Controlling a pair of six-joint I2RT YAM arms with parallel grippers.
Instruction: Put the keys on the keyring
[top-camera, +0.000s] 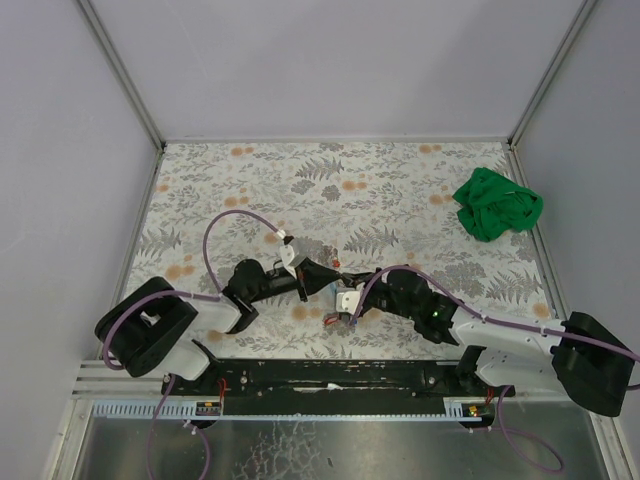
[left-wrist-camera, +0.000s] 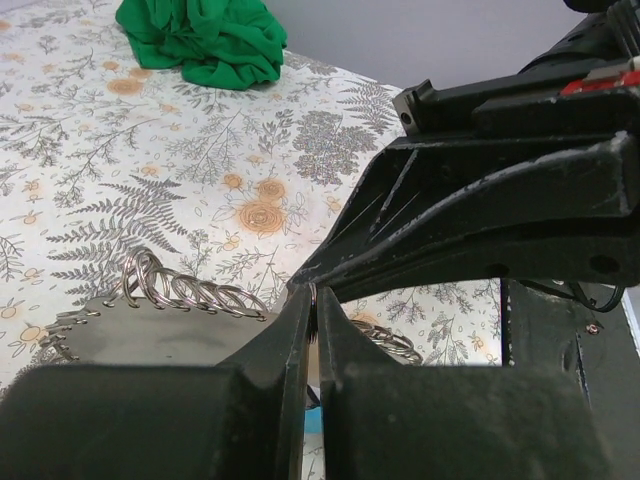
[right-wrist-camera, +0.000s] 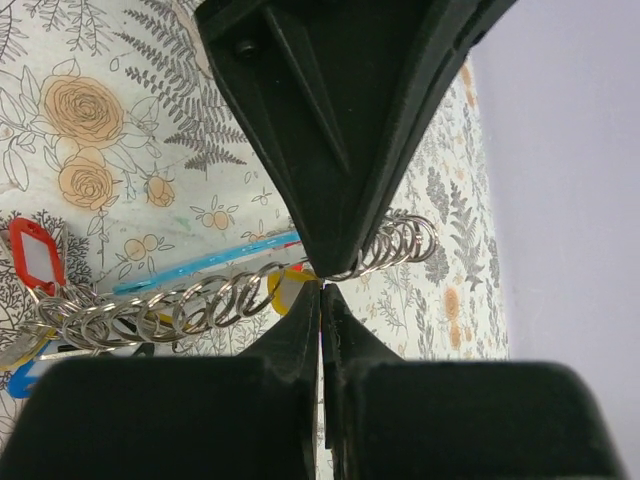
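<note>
Chain of rings (right-wrist-camera: 200, 305) at your gripper tips: left gripper (left-wrist-camera: 313, 300) pinches one ring, right gripper (right-wrist-camera: 320, 290) closed tight alongside.

We find the two arms meeting tip to tip over the middle of the tabletop (top-camera: 400, 170), toward its near edge. The left gripper (left-wrist-camera: 313, 300) reaches in from the left and the right gripper (right-wrist-camera: 320, 292) from the right, both pairs of fingers closed on the chain of rings (right-wrist-camera: 200, 305) between them. The chain runs out to either side of the tips. A tag (right-wrist-camera: 35, 255) sits at one end. A cloth (top-camera: 497, 205) lies well apart, near the far right corner.
</note>
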